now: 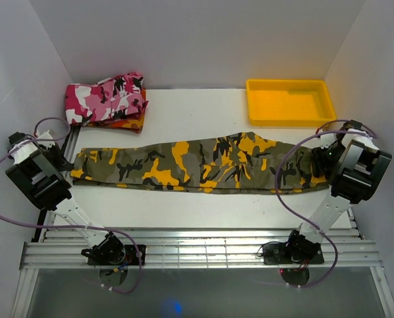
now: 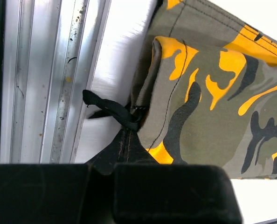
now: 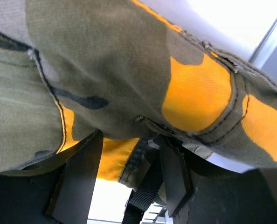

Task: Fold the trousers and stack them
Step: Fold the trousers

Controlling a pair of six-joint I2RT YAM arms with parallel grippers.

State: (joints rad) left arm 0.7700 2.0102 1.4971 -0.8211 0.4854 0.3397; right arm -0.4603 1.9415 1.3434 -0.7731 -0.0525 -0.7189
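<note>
Olive trousers [image 1: 184,162] inside right gripper [image 3: 131,140]

Trousers [image 1: 184,165] btw L gripper [image 1: 65,164] & R gripper [image 1: 316,162]: olive, yellow-orange, blk camo. Garment [image 1: 104,98] beyond L gripper: pink/wht/blk camo, atop red-orange garment [image 1: 127,124]. Tray [image 1: 286,82] beyond R gripper: plain yellow.

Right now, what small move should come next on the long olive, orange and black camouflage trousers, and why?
Probably open the left gripper to take hold of its end: the trousers lie flat at full length, that gripper shut beside one end, the right gripper at the other.
</note>
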